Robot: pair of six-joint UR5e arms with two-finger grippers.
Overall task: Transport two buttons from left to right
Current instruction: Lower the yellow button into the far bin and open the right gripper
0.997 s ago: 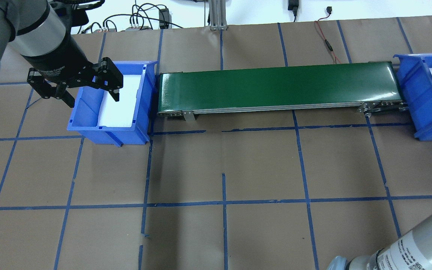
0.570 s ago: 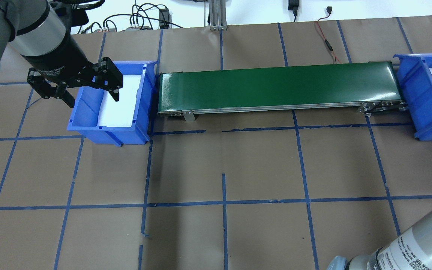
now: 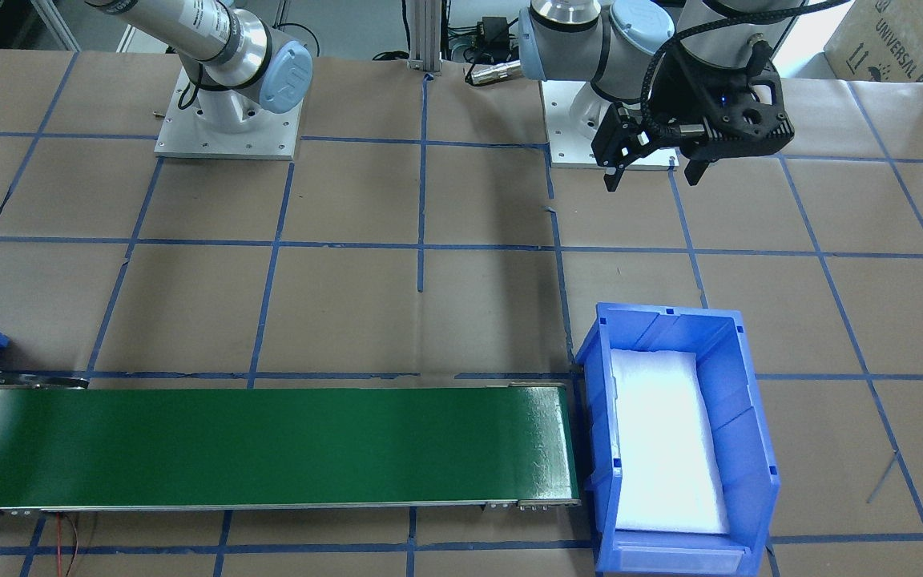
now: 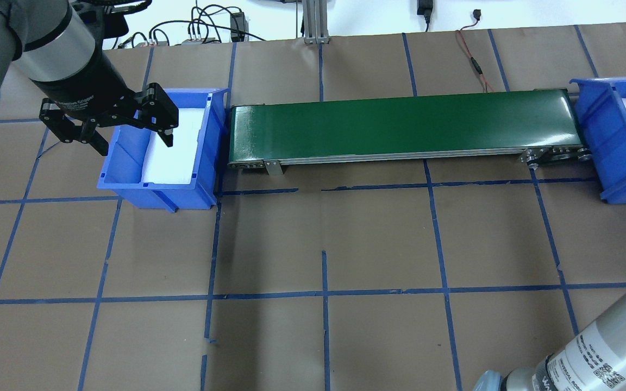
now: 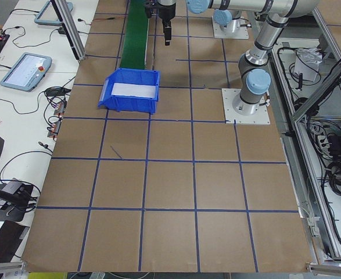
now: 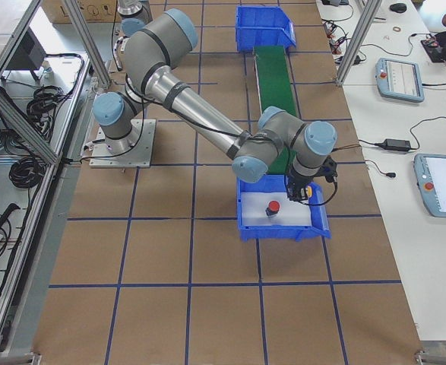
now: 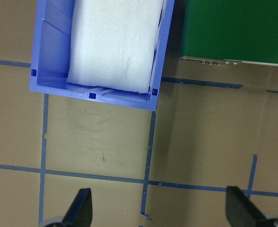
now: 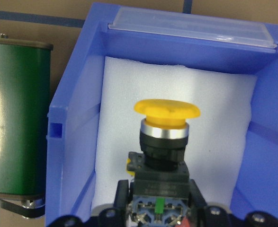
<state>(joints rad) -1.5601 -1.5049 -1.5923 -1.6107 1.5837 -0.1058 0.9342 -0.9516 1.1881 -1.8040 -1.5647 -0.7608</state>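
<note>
likely stiff, light, slick-capped: yellow button [image 8: 163, 151] pinched at its squared black body by right claw [image 8: 158, 210], left claw [image 4: 135, 145] spread wide.

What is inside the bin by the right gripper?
White foam with a red button on it; the right gripper holds a yellow button above. Foam under the gripper is hidden.

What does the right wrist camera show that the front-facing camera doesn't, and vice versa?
Only the right wrist view: the yellow button gripped in the right end effector, above white foam. Only the front-facing view: the left end effector, open, and the left blue bin holding no button. Both: the green conveyor belt and the right blue bin, just a corner in the front-facing view.
</note>
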